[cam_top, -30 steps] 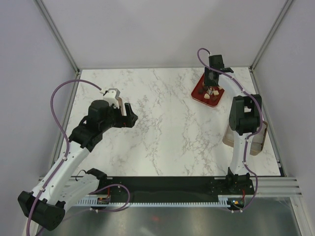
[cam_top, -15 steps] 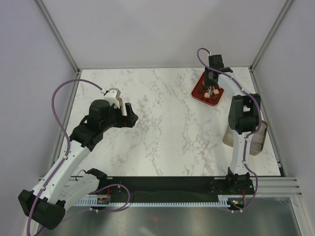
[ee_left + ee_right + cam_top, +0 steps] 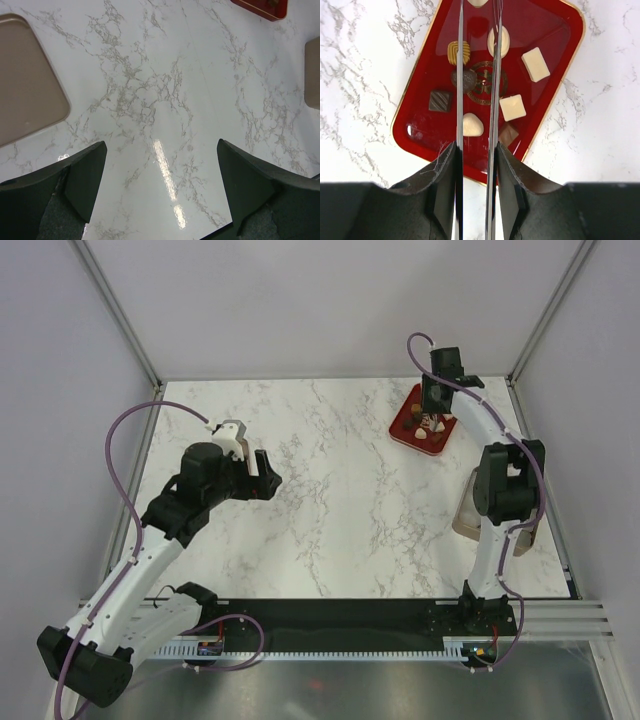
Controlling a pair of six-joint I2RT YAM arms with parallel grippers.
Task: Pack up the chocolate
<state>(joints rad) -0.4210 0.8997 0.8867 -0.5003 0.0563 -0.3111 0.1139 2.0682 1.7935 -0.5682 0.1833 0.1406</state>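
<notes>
The chocolate is several small lumps, cream, brown and one gold, lying in the red tray with a gold emblem. My right gripper hangs over the tray, its two thin metal blades close together and parallel. A cream lump shows between the blade tips at the top edge of the right wrist view and looks pinched there. In the top view the right gripper is over the tray at the back right. My left gripper stands wide open over bare marble, nothing between its fingers.
A tan box sits at the right edge, partly under the right arm, and shows at the edge of the left wrist view. A tan lid lies near the left gripper. Walls and frame posts close in the table.
The right gripper's blades have drawn closer together, and the arm has shifted slightly toward the back right over the tray. The left arm has not moved.
</notes>
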